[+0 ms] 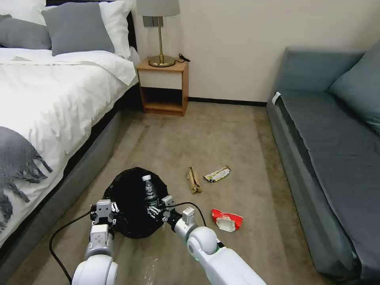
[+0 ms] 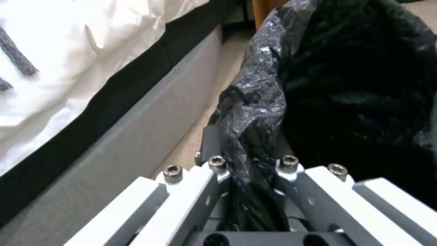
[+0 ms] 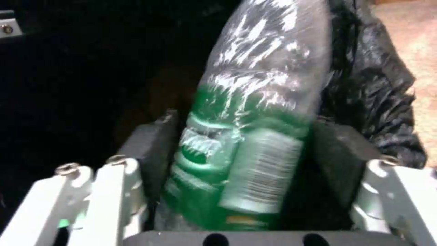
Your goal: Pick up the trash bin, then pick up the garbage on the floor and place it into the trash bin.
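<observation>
The trash bin (image 1: 132, 221), lined with a crinkled black bag (image 2: 346, 85), hangs just above the carpet in front of me. My left gripper (image 1: 107, 208) is shut on the bag's folded rim (image 2: 248, 136). A clear bottle (image 1: 150, 192) with a green label and white cap stands upright over the bin's opening, and my right gripper (image 1: 160, 208) is opening around its lower part (image 3: 245, 147). On the carpet to the right lie a brown crumpled wrapper (image 1: 194, 180), a silver-yellow foil wrapper (image 1: 217, 174) and a red-white packet (image 1: 226, 220).
A bed (image 1: 47, 103) with a grey base runs along the left, close to the bin. A wooden nightstand (image 1: 162, 85) with a lamp stands at the far wall. A blue-grey sofa (image 1: 328, 130) lines the right side. Open carpet lies between them.
</observation>
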Robot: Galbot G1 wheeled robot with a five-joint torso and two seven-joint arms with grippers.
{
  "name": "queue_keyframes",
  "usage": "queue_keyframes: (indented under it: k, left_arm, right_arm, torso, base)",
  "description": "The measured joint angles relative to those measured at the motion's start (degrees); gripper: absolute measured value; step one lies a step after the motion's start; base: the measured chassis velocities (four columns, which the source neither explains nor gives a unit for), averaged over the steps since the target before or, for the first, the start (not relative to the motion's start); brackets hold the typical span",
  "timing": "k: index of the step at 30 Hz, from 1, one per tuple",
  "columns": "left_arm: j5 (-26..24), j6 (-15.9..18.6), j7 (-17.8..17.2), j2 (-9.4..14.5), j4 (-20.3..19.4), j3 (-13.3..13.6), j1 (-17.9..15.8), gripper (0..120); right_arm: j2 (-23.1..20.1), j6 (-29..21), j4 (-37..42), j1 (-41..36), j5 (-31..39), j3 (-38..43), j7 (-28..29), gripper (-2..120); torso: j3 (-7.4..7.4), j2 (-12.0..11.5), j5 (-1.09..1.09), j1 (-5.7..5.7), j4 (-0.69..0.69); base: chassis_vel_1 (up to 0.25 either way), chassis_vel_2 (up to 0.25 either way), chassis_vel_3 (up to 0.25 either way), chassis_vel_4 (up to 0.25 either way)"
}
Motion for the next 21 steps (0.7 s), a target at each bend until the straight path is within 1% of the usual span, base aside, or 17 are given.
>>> queue_keyframes:
  k: [1, 2, 4, 5, 7, 11, 14, 19, 21]
  left_arm:
    - [0.0, -0.03, 0.0, 0.02, 0.07, 0.0, 0.05, 4]
    - [0.0, -0.03, 0.0, 0.02, 0.07, 0.0, 0.05, 4]
    - [0.0, -0.18, 0.0, 0.11, 0.15, -0.01, 0.1, 4]
    - [0.0, -0.18, 0.0, 0.11, 0.15, -0.01, 0.1, 4]
    - [0.0, -0.25, -0.03, 0.15, 0.16, -0.07, 0.13, 4]
    - [-0.06, -0.39, -0.03, 0.21, 0.16, -0.17, 0.2, 4]
    - [-0.17, -0.44, -0.02, 0.35, 0.14, -0.3, 0.28, 4]
    - [-1.18, -0.67, -0.01, 1.08, 0.32, -1.6, 0.27, 4]
    - [-1.26, -0.68, -0.01, 1.13, 0.37, -1.71, 0.26, 4]
  right_arm:
    - [-0.16, -0.05, 0.12, -0.01, -0.01, 0.15, 0.04, 77]
    - [-0.16, -0.05, 0.12, -0.01, -0.01, 0.15, 0.04, 77]
    - [-0.53, -0.15, 0.55, -0.14, -0.02, 0.46, 0.05, 87]
    - [-0.53, -0.15, 0.55, -0.14, -0.02, 0.46, 0.05, 87]
    - [-0.87, -0.27, 1.03, -0.48, -0.04, 0.57, 0.12, 97]
    - [-0.89, -0.32, 1.6, -0.93, -0.29, 0.77, 0.18, 100]
    - [-0.97, -0.4, 2.12, -1.14, -0.34, 1.01, 0.33, 100]
    - [-2.86, -0.93, 3.6, -1.68, -0.37, 2.5, 0.74, 100]
    - [-3.04, -0.94, 3.68, -1.74, -0.37, 2.72, 0.75, 100]
  torso:
    - [0.0, 0.0, 0.0, 0.0, 0.0]
    - [0.0, 0.0, 0.0, 0.0, 0.0]
    - [0.0, 0.0, 0.0, 0.0, 0.0]
    - [0.0, 0.0, 0.0, 0.0, 0.0]
    - [0.0, 0.0, 0.0, 0.0, 0.0]
    - [0.0, 0.0, 0.0, 0.0, 0.0]
    - [0.0, 0.0, 0.0, 0.0, 0.0]
    - [0.0, 0.0, 0.0, 0.0, 0.0]
    - [0.0, 0.0, 0.0, 0.0, 0.0]
  base:
    - [0.0, 0.0, 0.0, 0.0]
    - [0.0, 0.0, 0.0, 0.0]
    - [0.0, 0.0, 0.0, 0.0]
    - [0.0, 0.0, 0.0, 0.0]
    - [0.0, 0.0, 0.0, 0.0]
    - [0.0, 0.0, 0.0, 0.0]
    - [0.0, 0.0, 0.0, 0.0]
    - [0.0, 0.0, 0.0, 0.0]
    - [0.0, 0.0, 0.0, 0.0]
